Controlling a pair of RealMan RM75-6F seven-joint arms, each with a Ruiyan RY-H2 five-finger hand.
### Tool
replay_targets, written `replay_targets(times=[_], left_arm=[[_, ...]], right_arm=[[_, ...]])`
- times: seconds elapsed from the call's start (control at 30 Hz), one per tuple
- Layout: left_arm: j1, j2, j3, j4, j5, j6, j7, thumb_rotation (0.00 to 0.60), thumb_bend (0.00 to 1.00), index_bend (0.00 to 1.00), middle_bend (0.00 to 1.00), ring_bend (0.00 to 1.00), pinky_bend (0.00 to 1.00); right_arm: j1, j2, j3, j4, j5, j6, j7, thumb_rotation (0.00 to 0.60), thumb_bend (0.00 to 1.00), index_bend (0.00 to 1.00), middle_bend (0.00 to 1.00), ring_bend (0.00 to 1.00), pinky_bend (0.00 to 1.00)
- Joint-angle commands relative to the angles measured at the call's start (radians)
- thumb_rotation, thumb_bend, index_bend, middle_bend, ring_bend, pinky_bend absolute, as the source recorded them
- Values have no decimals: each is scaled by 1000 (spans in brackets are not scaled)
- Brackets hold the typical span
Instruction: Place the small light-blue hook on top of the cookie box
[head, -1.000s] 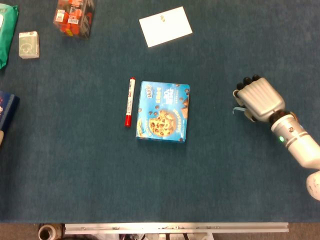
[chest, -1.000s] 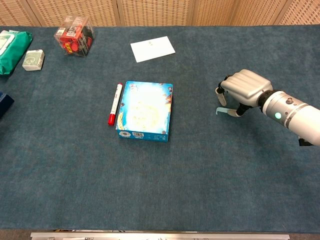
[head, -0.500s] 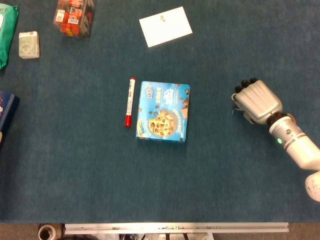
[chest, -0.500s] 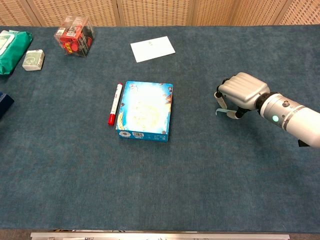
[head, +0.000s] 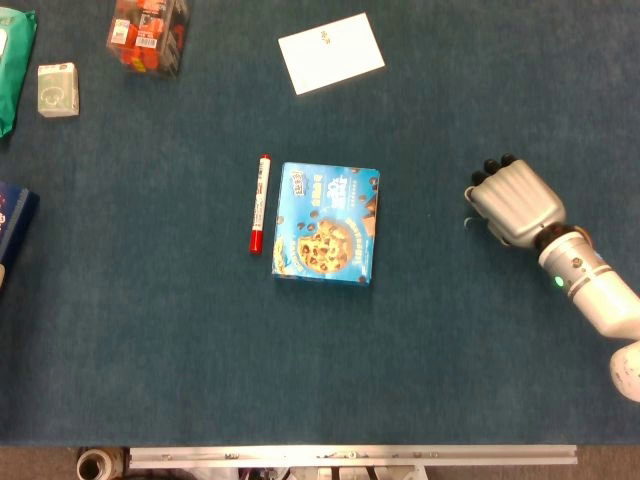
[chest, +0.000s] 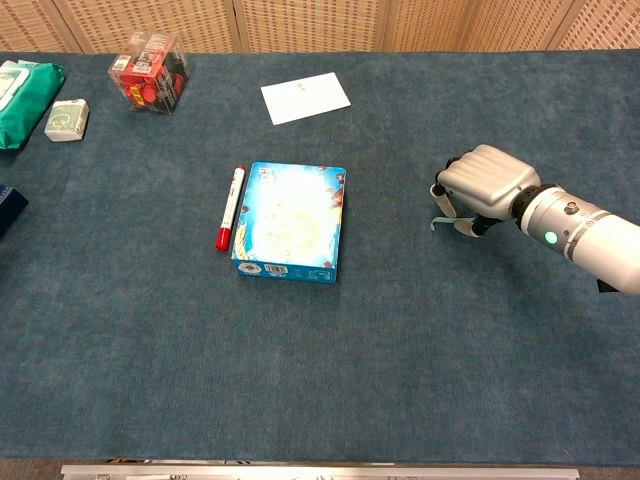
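Toward the right edge of the table, right hand palm-down, fingers curled over the small light-blue hook; hook mostly hidden beneath, one end showing by the fingertips. Cannot tell whether actually gripped or merely covered. Near the table's middle, well apart to the left, cookie box lying flat, red marker just beside its left side. Further back, white card. At the far left corner, red packet, small white box, green pack.

The right hand has sunk lower over the small light-blue hook, fingers curling in.
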Motion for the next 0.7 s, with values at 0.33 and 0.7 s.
replay_targets(times=[0.33, 0.7], left_arm=[[1, 0, 1, 2, 5, 3, -5, 600, 282, 83, 73, 45, 0], [-4, 7, -1, -4, 14, 2, 5, 600, 282, 83, 73, 45, 0]], right_arm=[[5, 6, -6, 0, 13, 4, -19, 600, 365, 600, 403, 269, 308], [27, 135, 36, -140, 22, -11, 57, 600, 365, 616, 403, 269, 308]])
